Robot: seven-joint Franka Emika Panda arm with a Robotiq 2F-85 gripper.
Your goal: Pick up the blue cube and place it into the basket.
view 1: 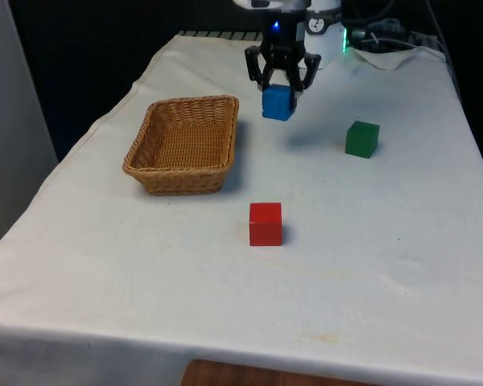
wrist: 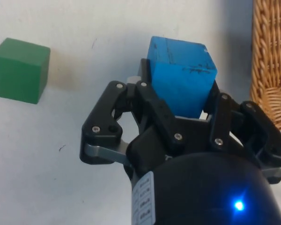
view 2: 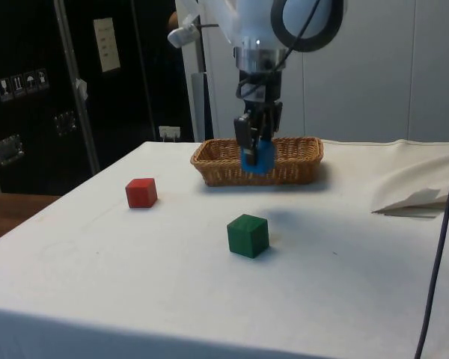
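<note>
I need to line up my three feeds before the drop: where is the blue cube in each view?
Front view: blue cube held in the gripper above the cloth, at the front view's right of the basket.
Side view: cube in front of the basket.
Wrist view: cube between the fingers.
Shared landmark: the basket.

The basket [view 1: 183,145] is woven wicker, rough and ribbed. The blue cube [wrist: 181,75] looks smooth and matt, with dark scuffs on one face. The green cube [wrist: 19,69] and red cube [view 1: 266,223] are likewise matt. The cloth [view 1: 370,257] is white, slightly creased fabric. The gripper [wrist: 178,110] is black plastic, faintly glossy.
</note>
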